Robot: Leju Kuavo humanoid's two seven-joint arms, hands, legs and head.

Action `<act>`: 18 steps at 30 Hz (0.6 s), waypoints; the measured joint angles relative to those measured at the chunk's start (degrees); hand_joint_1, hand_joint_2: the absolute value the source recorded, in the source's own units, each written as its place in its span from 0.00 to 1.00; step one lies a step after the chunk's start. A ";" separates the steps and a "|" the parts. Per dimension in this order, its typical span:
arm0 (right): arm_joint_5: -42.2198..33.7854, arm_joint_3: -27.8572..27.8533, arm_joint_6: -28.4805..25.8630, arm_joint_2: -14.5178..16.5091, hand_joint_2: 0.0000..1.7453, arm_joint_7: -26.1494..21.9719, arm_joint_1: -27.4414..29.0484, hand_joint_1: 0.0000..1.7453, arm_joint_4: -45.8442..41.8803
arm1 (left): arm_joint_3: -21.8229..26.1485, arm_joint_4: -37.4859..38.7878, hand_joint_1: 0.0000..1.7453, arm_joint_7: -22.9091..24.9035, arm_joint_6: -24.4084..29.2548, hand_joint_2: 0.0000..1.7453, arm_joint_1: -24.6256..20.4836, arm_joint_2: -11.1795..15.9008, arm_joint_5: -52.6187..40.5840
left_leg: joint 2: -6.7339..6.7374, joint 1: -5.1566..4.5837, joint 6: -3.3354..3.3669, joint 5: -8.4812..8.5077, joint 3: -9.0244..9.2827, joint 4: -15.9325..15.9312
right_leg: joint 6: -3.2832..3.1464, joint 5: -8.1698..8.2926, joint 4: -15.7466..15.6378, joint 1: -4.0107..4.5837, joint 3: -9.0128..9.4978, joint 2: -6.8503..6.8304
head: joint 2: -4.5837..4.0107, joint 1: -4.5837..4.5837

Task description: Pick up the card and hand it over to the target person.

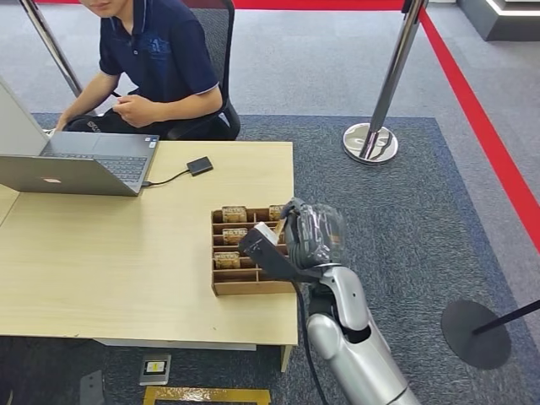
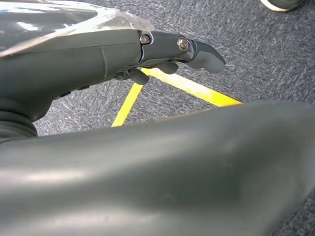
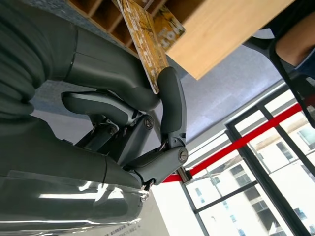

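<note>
Head view: a light wooden table [image 1: 127, 253] stands on grey carpet [image 1: 407, 219] edged by a red line [image 1: 483, 135]; a stanchion base [image 1: 369, 142] stands beyond. A person [image 1: 156, 63] sits behind a laptop [image 1: 76, 160]. The right hand [image 1: 299, 232] hovers over the wooden divided tray [image 1: 245, 285] at the table's corner.

Left wrist view: the left hand [image 2: 167, 54] hangs above carpet with yellow tape [image 2: 185, 88], fingers apart, holding nothing.

Right wrist view: thumb and a finger pinch the card [image 3: 142, 42], lifted just beside the tray.
</note>
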 joint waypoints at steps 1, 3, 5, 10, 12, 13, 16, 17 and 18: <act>-0.65 -0.05 0.25 0.67 1.00 -0.42 -1.63 0.97 1.86 | -0.17 0.00 0.00 0.12 0.03 0.00 -0.01 0.01 -0.25 | 0.01 0.01 0.00 0.00 0.00 0.00 | -0.01 0.01 -0.01 0.01 0.00 0.01 | 0.00 0.00; -1.46 -0.02 0.45 1.94 1.00 -0.92 -4.60 0.97 5.23 | -0.40 -0.04 0.00 0.39 0.14 0.00 -0.06 0.01 -0.63 | 0.02 0.00 0.00 0.00 0.02 -0.01 | 0.00 0.01 0.00 0.00 0.01 0.02 | 0.00 0.00; -1.86 0.05 0.37 2.72 1.00 -1.19 -6.28 0.98 7.33 | -0.46 -0.04 0.00 0.59 0.17 0.00 -0.14 0.02 -0.78 | 0.00 0.00 0.00 0.00 0.03 -0.01 | -0.01 0.00 0.01 0.00 0.02 0.00 | 0.00 0.00; -5.27 0.59 2.07 5.64 1.00 -2.78 -12.10 0.99 14.79 | -0.84 -0.13 0.00 1.33 0.18 0.00 -0.60 0.18 -1.49 | -0.02 0.00 -0.01 0.00 0.02 -0.01 | -0.02 0.00 0.02 0.01 0.02 -0.02 | 0.00 0.00; -6.77 0.63 2.89 7.49 1.00 -2.98 -15.58 1.00 19.46 | -0.85 -0.17 0.00 1.46 0.40 0.00 -0.73 0.14 -1.67 | 0.06 -0.01 -0.01 -0.01 -0.01 0.02 | -0.02 0.01 0.06 0.00 -0.03 0.06 | 0.00 0.00; -7.28 0.70 3.25 8.24 1.00 -2.89 -17.13 1.00 21.49 | -0.86 -0.19 0.00 1.50 0.46 0.00 -0.77 0.10 -1.74 | 0.08 0.00 -0.01 -0.01 -0.02 0.02 | -0.03 0.01 0.08 0.00 -0.05 0.08 | 0.00 0.00; -8.79 1.54 3.90 9.00 1.00 -2.07 -19.44 1.00 24.28 | -0.94 -0.20 0.00 1.61 0.46 0.00 -0.87 0.01 -1.92 | 0.01 0.00 -0.02 0.00 -0.02 0.01 | -0.03 0.00 0.06 0.01 -0.03 0.01 | 0.00 0.00; -9.14 1.81 3.98 9.00 1.00 -1.83 -19.68 1.00 24.54 | -0.95 -0.18 0.00 1.66 0.46 0.00 -0.88 -0.01 -1.95 | -0.04 0.00 -0.01 0.00 -0.01 0.00 | -0.01 -0.01 0.04 0.01 0.00 -0.04 | 0.00 0.00; -9.57 2.32 3.92 9.00 1.00 -1.50 -19.91 1.00 24.91 | -0.98 -0.18 0.00 1.68 0.40 0.00 -0.89 -0.02 -1.99 | -0.07 0.01 -0.01 0.01 -0.01 -0.01 | -0.02 -0.01 0.03 0.02 0.01 -0.07 | 0.00 0.00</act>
